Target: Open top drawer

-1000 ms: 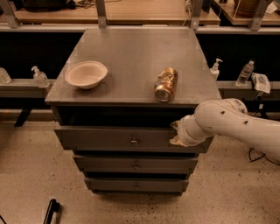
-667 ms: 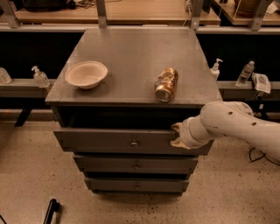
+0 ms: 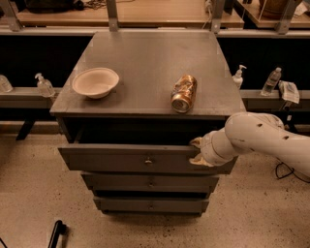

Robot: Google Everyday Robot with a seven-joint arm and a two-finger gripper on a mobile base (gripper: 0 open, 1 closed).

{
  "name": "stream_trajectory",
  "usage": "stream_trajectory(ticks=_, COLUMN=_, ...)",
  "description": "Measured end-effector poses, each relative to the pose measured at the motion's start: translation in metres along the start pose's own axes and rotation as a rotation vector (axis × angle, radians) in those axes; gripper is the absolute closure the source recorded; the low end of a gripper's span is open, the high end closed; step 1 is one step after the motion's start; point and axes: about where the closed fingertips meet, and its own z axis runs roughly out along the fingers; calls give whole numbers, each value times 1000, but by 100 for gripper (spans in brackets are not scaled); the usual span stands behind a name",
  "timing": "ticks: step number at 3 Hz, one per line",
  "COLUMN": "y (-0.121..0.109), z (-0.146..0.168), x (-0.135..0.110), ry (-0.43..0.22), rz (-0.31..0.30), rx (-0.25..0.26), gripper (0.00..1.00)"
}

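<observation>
Camera view. The top drawer (image 3: pixel 121 159) is partly pulled out of the grey cabinet (image 3: pixel 145 58). Its flat front stands forward of the cabinet's top edge, and a dark gap shows above and behind it. Small round knob (image 3: pixel 148 160) at the middle of the front.

The gripper (image 3: pixel 196 152) sits at the right end of that front, against its upper edge and well to the right of the knob. Whether it is clamped on the edge or merely set against it: cannot tell. The white arm (image 3: pixel 256 138) enters from the right, level with the drawer.

Against 1.0 s ago: the drawer front is lower in the picture and farther out from under the top, and the dark gap is wider. The gripper has come forward with it, at the same spot on the front. Bowl and can have not moved.

Below, two shallower drawers (image 3: pixel 150 183) with like knobs are stepped back under the top one.

On the cabinet top: a pale bowl (image 3: pixel 95 82) at left, upright, and a dented gold can (image 3: pixel 184 93) on its side at right, well apart from the bowl.

Room: speckled floor (image 3: pixel 38 203), with a black object (image 3: pixel 56 233) at the lower left. A wooden bench (image 3: pixel 145 14) runs behind. Pump bottles stand on the ledge to the left (image 3: pixel 44 86) and to the right (image 3: pixel 238 76), with a clear plastic bottle (image 3: pixel 270 81) farther right.
</observation>
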Motion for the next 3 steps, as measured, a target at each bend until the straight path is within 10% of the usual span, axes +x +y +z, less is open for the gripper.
stream_trajectory(ticks=1, y=11, z=-4, x=2, ry=-24, rz=-12, rx=-19, gripper=100)
stream_trajectory(ticks=3, y=27, z=-11, x=1, ry=-60, rz=-21, rx=-51, gripper=59)
